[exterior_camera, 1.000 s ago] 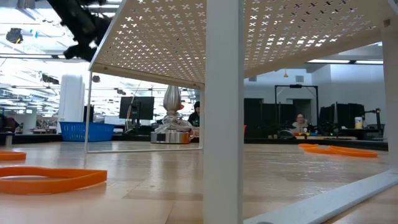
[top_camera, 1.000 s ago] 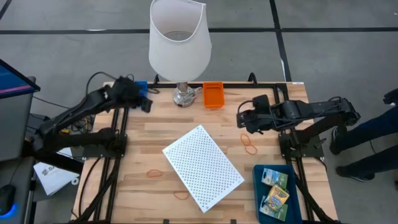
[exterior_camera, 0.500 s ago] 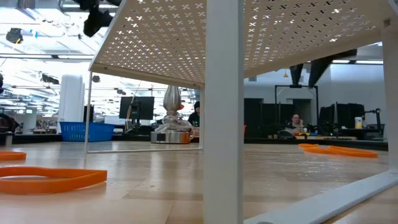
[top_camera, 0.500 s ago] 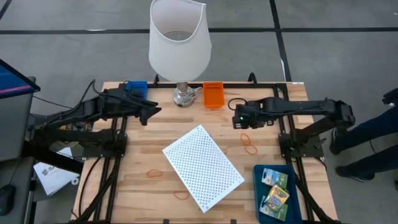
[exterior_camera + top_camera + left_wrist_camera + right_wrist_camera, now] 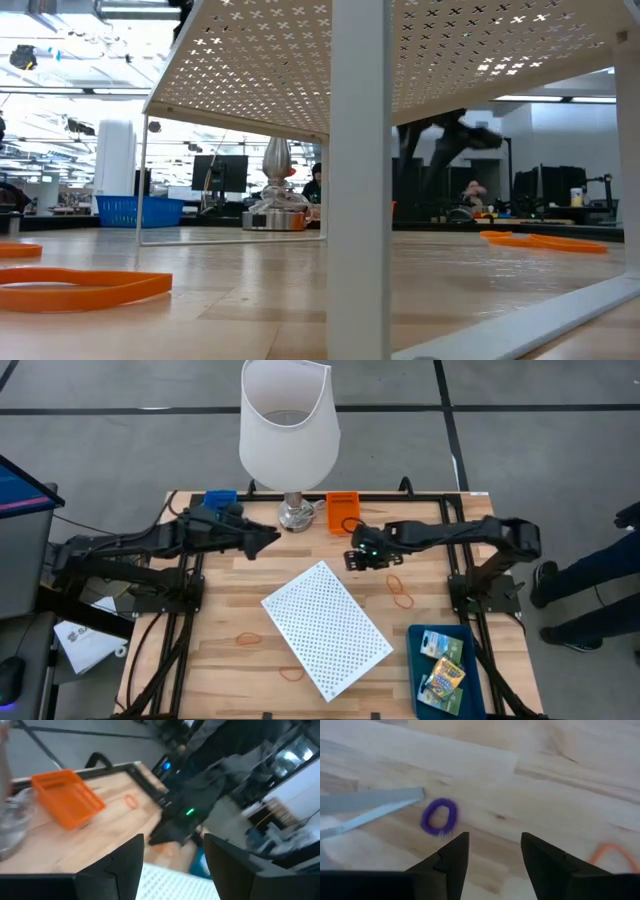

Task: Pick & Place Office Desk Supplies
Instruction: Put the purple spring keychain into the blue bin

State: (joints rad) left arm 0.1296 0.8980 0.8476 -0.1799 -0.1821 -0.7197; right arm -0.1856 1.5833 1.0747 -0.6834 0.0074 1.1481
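Note:
My right gripper [image 5: 352, 554] is open and empty above the table's middle, just beyond the far corner of the white perforated rack [image 5: 326, 628]. Its wrist view shows a small purple coil ring [image 5: 439, 816] lying flat on the wood just ahead of the fingers [image 5: 451, 862], and an orange rubber band [image 5: 612, 852] off to one side. My left gripper [image 5: 268, 540] is open and empty, in the air by the lamp's base [image 5: 292, 515]; its fingers [image 5: 125, 865] point at the right arm [image 5: 187, 812]. Rubber bands [image 5: 403, 598] [image 5: 248, 639] [image 5: 291, 673] lie flat on the table.
The big white lamp [image 5: 288, 430] stands at the far edge between a blue bin [image 5: 220, 499] and an orange bin [image 5: 343, 512]. A blue tray [image 5: 470, 690] with three printed boxes [image 5: 441, 663] sits at the near right. A person's leg [image 5: 600, 570] shows beyond the right edge.
My left gripper has swung from the blue bin toward the table's right, just short of the lamp's base. My right gripper has reached toward the table's left, from over the rubber bands to the rack's far corner. Nothing on the table has moved.

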